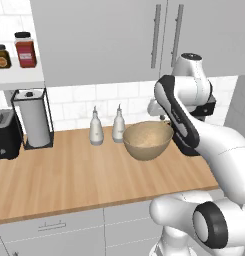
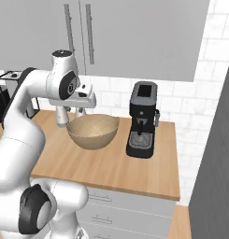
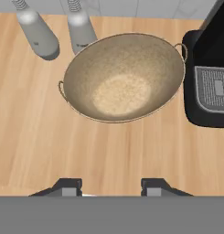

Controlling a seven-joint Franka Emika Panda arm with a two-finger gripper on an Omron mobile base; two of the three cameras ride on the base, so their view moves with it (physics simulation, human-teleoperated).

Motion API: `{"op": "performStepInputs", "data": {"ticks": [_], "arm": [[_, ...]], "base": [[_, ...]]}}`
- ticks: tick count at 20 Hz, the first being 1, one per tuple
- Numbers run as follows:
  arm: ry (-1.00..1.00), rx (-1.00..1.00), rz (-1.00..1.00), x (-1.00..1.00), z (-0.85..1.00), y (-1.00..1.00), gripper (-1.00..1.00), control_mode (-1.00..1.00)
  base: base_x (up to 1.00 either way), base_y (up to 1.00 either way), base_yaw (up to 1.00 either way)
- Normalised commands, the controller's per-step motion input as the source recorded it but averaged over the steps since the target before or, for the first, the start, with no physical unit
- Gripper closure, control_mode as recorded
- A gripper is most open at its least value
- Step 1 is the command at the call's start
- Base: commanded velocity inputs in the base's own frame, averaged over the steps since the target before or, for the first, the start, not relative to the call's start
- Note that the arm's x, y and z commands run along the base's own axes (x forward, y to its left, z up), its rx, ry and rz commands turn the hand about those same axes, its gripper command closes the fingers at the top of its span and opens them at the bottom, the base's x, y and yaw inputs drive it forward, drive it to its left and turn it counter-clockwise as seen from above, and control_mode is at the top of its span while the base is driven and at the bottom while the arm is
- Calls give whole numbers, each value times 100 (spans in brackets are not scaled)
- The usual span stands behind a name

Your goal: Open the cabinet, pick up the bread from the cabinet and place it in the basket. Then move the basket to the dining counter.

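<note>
Cabinet doors are shut, both bar handles meeting at the seam above the basket. Bread is presumably inside, so we cannot place it yet.

Basket sits on the wood worktop, empty in the hand view, between two white bottles and the coffee machine. It stands just beside the bottles, and whether it touches the machine we cannot tell.

Gripper hangs above the worktop, looking down at the basket, fingers apart with nothing between them.

We judge the step in hand as opening the cabinet, not yet begun. To do it well, we would raise the hand clear of the basket rim, turn the fingers to straddle one vertical bar near its lower end, close firmly, then pull along the door's arc rather than straight out. We watch the elbow near the coffee machine during the swing.
</note>
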Motion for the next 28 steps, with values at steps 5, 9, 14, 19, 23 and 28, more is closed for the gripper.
{"op": "performStepInputs", "data": {"ticks": [5, 9, 14, 19, 23, 28], "arm": [[-11, -5, 4, 0, 22, -9, -100, -100], [-51, -1, 0, 4, 86, -4, -100, -100], [-48, 0, 0, 4, 82, -9, -100, -100], [-35, 4, -2, 24, 68, 0, -100, -100], [-24, 6, -15, 30, 46, -5, -100, -100], [-6, 18, -20, 37, 19, -28, -100, -100]], "base": [[0, 0, 0], [0, 0, 0], [0, 0, 0], [0, 0, 0], [0, 0, 0], [0, 0, 0]]}}
